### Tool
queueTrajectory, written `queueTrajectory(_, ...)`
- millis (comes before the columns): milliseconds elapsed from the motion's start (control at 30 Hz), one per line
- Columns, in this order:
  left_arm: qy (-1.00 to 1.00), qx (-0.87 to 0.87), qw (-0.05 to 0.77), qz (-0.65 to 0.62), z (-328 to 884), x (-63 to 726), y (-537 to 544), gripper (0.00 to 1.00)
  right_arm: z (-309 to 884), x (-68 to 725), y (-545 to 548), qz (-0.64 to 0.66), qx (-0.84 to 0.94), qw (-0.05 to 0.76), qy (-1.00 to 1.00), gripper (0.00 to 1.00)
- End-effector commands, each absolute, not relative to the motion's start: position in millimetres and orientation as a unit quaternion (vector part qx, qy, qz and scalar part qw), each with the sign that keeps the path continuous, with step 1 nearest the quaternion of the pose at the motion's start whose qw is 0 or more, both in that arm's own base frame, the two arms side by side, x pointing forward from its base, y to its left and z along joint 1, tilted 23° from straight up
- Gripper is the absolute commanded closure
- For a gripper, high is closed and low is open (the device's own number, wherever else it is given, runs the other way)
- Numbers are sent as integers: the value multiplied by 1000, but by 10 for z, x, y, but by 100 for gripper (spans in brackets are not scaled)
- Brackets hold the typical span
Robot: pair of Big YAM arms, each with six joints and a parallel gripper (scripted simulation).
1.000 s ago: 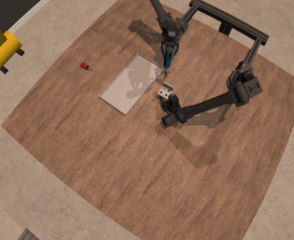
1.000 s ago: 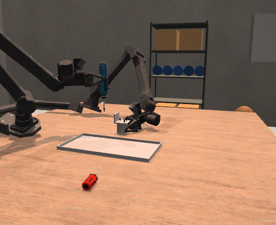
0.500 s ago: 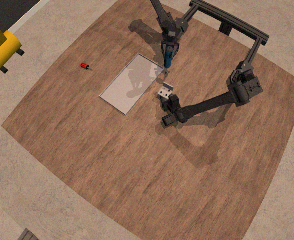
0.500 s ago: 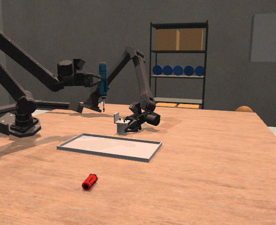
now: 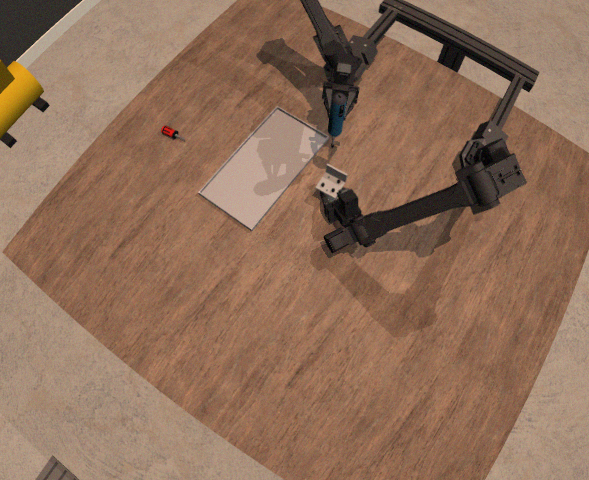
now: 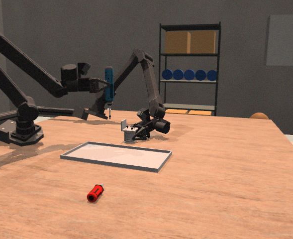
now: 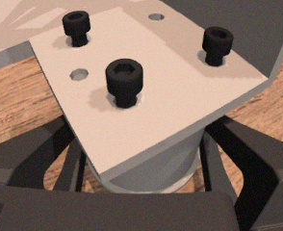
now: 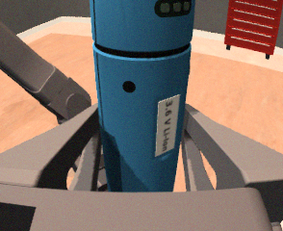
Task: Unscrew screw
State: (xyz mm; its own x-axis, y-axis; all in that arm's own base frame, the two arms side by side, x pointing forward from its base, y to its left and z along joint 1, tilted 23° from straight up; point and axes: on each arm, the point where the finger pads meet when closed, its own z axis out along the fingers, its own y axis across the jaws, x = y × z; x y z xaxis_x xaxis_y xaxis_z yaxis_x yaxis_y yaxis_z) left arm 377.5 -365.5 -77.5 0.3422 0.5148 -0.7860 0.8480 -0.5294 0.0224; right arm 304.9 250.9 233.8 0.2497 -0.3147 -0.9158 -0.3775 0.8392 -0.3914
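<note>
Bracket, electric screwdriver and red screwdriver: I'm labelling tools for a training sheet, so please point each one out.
bracket (image 7: 156,91): left wrist view, flat plate
electric screwdriver (image 6: 111,84): exterior view, blue barrel
red screwdriver (image 5: 168,132): top view, handle
</note>
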Motion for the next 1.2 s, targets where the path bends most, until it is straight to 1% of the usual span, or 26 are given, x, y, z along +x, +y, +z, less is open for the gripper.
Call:
queueTrajectory(0,427,791,229,-373,-719,3838,-3699,41,2589,2984,2581,45,-267,760,591,58)
queueTrajectory(533,427,791,229,-373,-719,3838,-3699,41,2932,2994,2688,46,-260,771,580,58)
queueTrajectory(1167,427,791,229,-373,-719,3838,-3699,41,2976,2982,2740,43,-265,766,583,58)
